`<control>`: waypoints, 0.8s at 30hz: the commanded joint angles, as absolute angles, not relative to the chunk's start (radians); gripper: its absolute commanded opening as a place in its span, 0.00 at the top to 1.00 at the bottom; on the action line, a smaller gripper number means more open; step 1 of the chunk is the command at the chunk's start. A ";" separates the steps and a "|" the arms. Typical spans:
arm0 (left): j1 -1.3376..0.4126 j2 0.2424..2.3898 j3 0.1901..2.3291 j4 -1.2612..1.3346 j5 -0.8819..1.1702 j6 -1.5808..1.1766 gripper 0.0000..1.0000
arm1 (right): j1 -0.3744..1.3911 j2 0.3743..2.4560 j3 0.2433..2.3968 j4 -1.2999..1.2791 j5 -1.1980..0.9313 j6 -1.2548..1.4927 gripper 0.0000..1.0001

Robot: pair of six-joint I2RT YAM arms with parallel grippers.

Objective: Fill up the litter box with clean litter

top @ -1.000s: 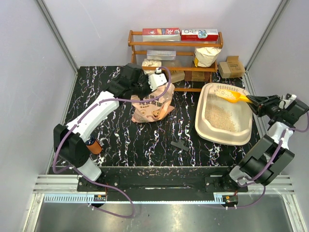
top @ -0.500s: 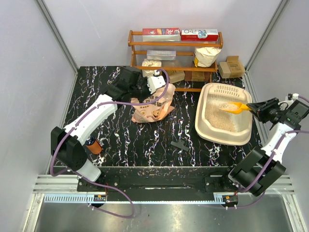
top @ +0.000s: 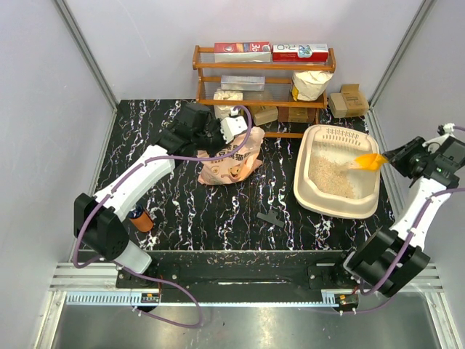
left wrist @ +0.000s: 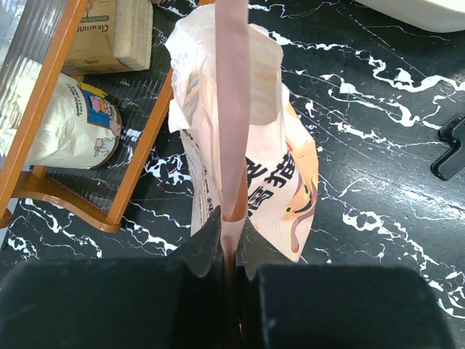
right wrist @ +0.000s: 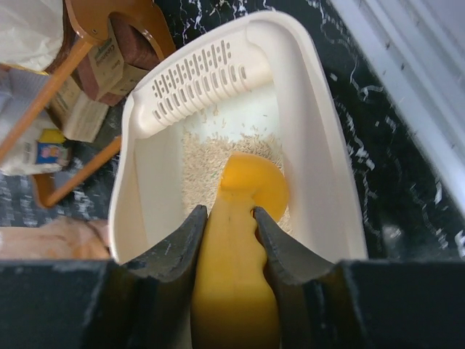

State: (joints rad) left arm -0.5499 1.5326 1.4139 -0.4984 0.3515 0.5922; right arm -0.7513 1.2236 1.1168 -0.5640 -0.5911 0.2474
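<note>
- Grey walls close in 3 sides of a black marble table [top: 174, 196] veined in white.
- At the back stands a wooden rack [top: 265, 67]; its top shelf carries 2 flat cartons whose print is too small to read from here.
- A white sack [top: 311, 85] sits on the rack, with cardboard boxes [top: 347, 100] just beside the rack's right end.
- The pink-orange bag [left wrist: 269, 182] stands upright in front of the rack and bears big black Chinese characters, 1 of them 猫, above a cartoon animal.
- The left gripper [left wrist: 229, 225] has its jaws pinched almost together on the bag's top edge.
- The litter box [top: 301, 182] lies at the table's right side, slotted end toward the rack, its right wall near the table edge and frame rail.
- Litter [right wrist: 207, 156] covers part of its floor.
- The right gripper [right wrist: 227, 214] clamps the handle of an orange scoop [right wrist: 251, 182], jaws partly apart around it; the bowl hangs over the litter by the right wall.
- Bare marble lies between the bag and the litter box.
- A black clip [top: 270, 218] lies in front of that gap.
- An orange cylinder [top: 142, 219] stands by the left arm's base.
</note>
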 commanded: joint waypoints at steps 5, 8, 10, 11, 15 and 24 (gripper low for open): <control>-0.554 1.480 1.422 -0.428 0.423 0.558 1.00 | -0.467 1.213 1.206 -0.399 -0.308 -0.127 1.00; -0.555 1.483 1.434 -0.437 0.422 0.558 1.00 | -0.399 1.197 1.219 -0.377 -0.327 -0.241 1.00; -0.554 1.483 1.439 -0.445 0.420 0.563 1.00 | -0.354 1.184 1.239 -0.379 -0.340 -0.277 1.00; -0.554 1.485 1.445 -0.446 0.417 0.564 1.00 | -0.353 1.183 1.252 -0.385 -0.366 -0.276 1.00; -0.554 1.482 1.459 -0.475 0.425 0.586 1.00 | -0.348 1.222 1.403 -0.487 -0.617 -0.167 1.00; -0.554 1.463 1.470 -0.523 0.456 0.661 1.00 | -0.089 1.397 1.657 -0.538 -0.926 0.020 1.00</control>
